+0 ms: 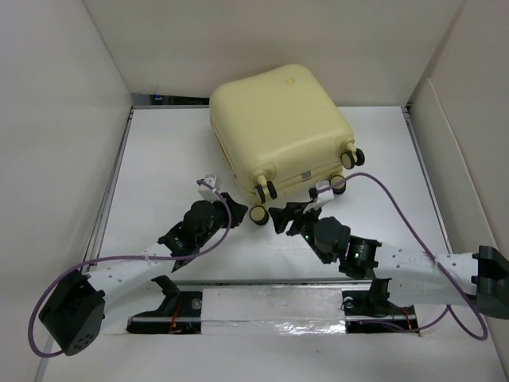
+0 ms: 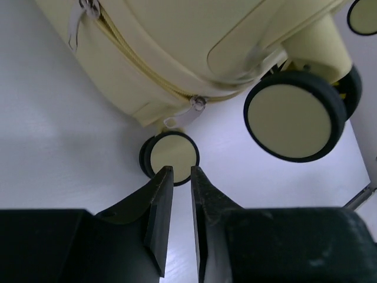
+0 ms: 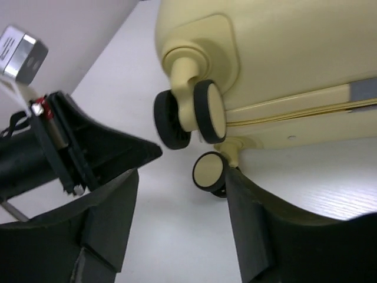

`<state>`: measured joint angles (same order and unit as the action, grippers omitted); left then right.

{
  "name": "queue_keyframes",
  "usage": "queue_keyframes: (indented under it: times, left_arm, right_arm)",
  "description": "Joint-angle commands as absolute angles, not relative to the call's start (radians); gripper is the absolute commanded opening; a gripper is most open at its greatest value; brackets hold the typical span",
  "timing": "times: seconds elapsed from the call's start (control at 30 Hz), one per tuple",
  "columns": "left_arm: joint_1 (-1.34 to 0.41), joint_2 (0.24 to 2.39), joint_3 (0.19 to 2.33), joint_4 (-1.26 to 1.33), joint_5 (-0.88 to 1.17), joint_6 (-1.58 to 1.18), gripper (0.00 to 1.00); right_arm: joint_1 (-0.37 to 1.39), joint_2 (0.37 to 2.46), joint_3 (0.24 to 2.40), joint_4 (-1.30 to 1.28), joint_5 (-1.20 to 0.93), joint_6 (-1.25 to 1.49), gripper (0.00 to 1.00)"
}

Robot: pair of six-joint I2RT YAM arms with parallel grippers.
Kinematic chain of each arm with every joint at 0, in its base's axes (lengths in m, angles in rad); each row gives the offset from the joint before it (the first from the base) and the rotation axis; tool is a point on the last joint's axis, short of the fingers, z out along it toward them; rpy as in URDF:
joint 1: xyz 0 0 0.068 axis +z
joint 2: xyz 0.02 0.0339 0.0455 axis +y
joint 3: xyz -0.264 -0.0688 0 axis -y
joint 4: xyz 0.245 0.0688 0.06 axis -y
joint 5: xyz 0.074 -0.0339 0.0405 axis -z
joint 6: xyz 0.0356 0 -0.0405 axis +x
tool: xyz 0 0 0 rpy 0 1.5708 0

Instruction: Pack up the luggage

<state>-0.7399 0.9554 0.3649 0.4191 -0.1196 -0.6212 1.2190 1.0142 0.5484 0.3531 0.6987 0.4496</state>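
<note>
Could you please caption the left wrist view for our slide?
Left tool, nearly closed, faces a caster wheel beneath the zipped yellow luggage.

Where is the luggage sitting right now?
In the top external view, the luggage lies closed at the table's far centre, wheels toward the arms, with the left hand and right hand near its near-edge casters.

A white table [image 1: 159,159] sits inside tall plain white walls [image 1: 56,119], with soft, even light.
</note>
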Motion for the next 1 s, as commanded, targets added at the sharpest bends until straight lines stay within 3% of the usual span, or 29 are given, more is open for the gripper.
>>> queue_keyframes:
  times: [0.0,0.2,0.37,0.7,0.97]
  left_arm:
    - [-0.744,0.969,0.374,0.506,-0.084,-0.607,0.17]
    - [-0.764,1.113,0.457,0.531,-0.094,-0.552,0.42]
    - [-0.778,1.212,0.5,0.554,-0.13,-0.535,0.46]
    - [-0.778,1.276,0.494,0.666,-0.251,-0.525,0.44]
    - [-0.787,1.318,0.5,0.739,-0.222,-0.52,0.41]
  right_arm:
    - [1.164,1.038,0.642,0.132,0.687,0.413,0.68]
    - [1.117,1.107,0.713,0.189,0.581,0.327,0.89]
    - [1.071,1.245,0.911,0.075,0.534,0.266,0.99]
    - [1.029,1.439,1.032,0.091,0.564,0.296,0.96]
    - [0.999,1.535,1.104,0.006,0.597,0.322,0.9]
